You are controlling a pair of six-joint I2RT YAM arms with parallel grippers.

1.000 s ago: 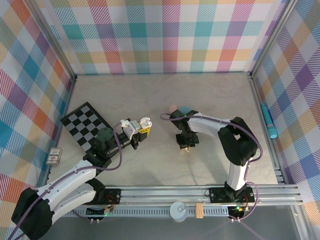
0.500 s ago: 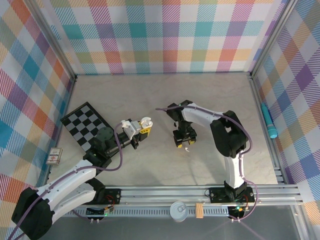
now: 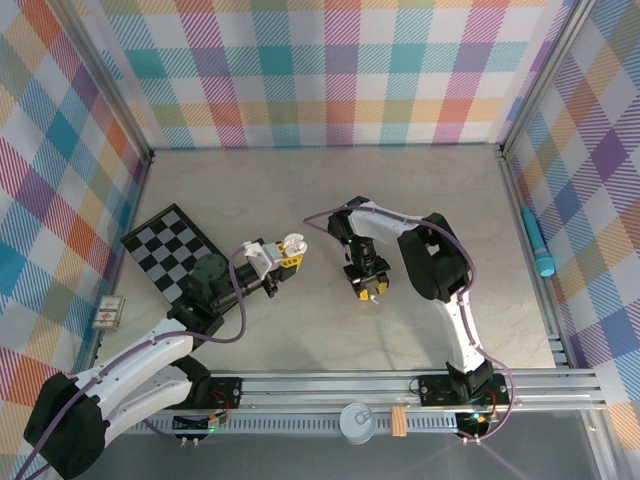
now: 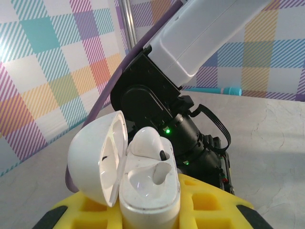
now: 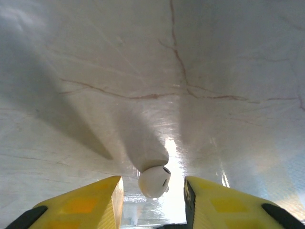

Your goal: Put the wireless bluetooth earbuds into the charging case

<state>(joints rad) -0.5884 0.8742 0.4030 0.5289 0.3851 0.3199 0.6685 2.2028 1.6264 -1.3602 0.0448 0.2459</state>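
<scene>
The left claw (image 3: 283,254) clenches the case (image 4: 148,191), lid open, so its free socket beside the seated bud (image 4: 145,142) stays reachable. The right claw (image 3: 367,290) stands released astride the loose bud (image 5: 153,180) on the table (image 5: 214,71), likely lining up a pinch.

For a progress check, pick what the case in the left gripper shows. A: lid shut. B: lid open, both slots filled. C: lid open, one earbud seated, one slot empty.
C: the charging case has its lid up, one white earbud seated, the other slot empty.
</scene>
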